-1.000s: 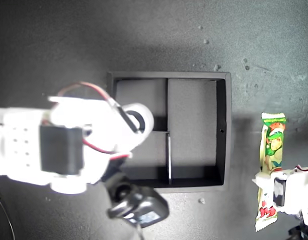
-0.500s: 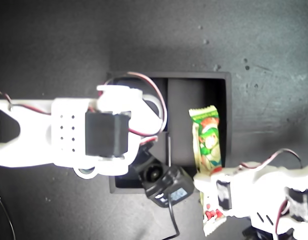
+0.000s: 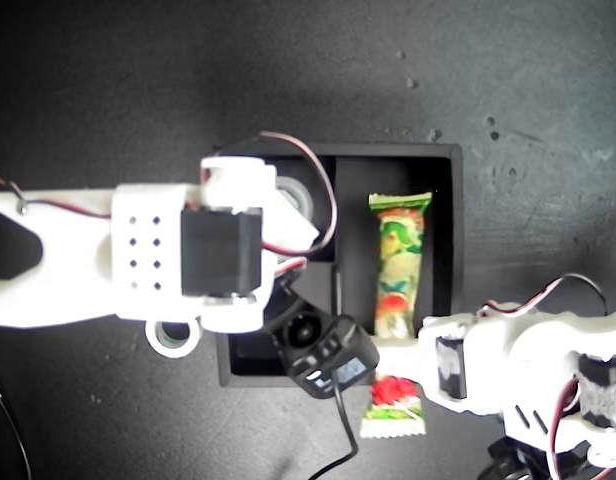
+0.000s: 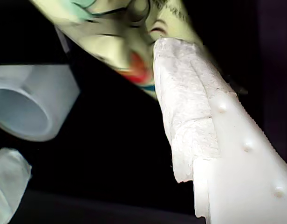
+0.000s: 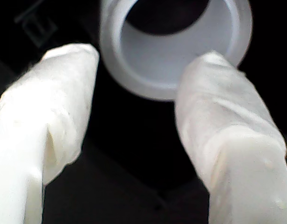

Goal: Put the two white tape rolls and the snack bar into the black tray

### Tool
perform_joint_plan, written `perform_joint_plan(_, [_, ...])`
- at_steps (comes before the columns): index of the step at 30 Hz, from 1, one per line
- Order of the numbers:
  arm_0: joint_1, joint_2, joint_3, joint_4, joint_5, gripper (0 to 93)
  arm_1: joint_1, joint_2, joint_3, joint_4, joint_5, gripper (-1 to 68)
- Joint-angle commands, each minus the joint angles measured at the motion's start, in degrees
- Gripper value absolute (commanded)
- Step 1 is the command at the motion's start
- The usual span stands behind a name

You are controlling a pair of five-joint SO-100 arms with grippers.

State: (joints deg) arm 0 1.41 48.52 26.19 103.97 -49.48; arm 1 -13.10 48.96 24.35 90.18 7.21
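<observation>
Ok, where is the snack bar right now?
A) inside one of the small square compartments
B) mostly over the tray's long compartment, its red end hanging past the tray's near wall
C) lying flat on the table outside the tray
B: the snack bar lies along the long compartment of the black tray, its red end past the tray's wall, by my first gripper.

- The square matte black tray (image 3: 446, 180) is largely covered in the exterior view by a white arm; its two small compartments are mostly hidden.
- The white ring-shaped tape roll (image 3: 297, 196) in the tray is seen only as a sliver past that arm.
- The glossy green, white and red snack bar (image 3: 398, 270) is interrupted near its lower end by my first gripper (image 3: 420, 345).
- The snack bar's print is blurred in the first wrist view.
</observation>
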Motion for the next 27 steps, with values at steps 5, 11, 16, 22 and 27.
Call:
perform_joint_plan(5, [-0.4,5.6,-0.5,1.1,1.2,18.1,0.2,0.5,-2.5,2.3,-1.4,49.7])
perform_joint_plan(11, [-3.4,27.2,12.8,1.2,1.8,17.1,0.1,1.8,-16.3,13.1,-1.6,38.6])
perform_joint_plan(16, [1.1,55.0,36.6,0.8,-6.2,16.0,-4.5,17.7,-9.8,13.0,2.7,11.4])
perform_joint_plan(22, [18.3,72.3,70.7,-20.5,-19.3,15.2,-1.5,38.0,8.5,12.9,28.7,-0.2])
perform_joint_plan(27, [23.4,72.1,86.1,-35.9,-23.8,12.4,4.7,42.0,17.9,12.9,40.6,-0.3])
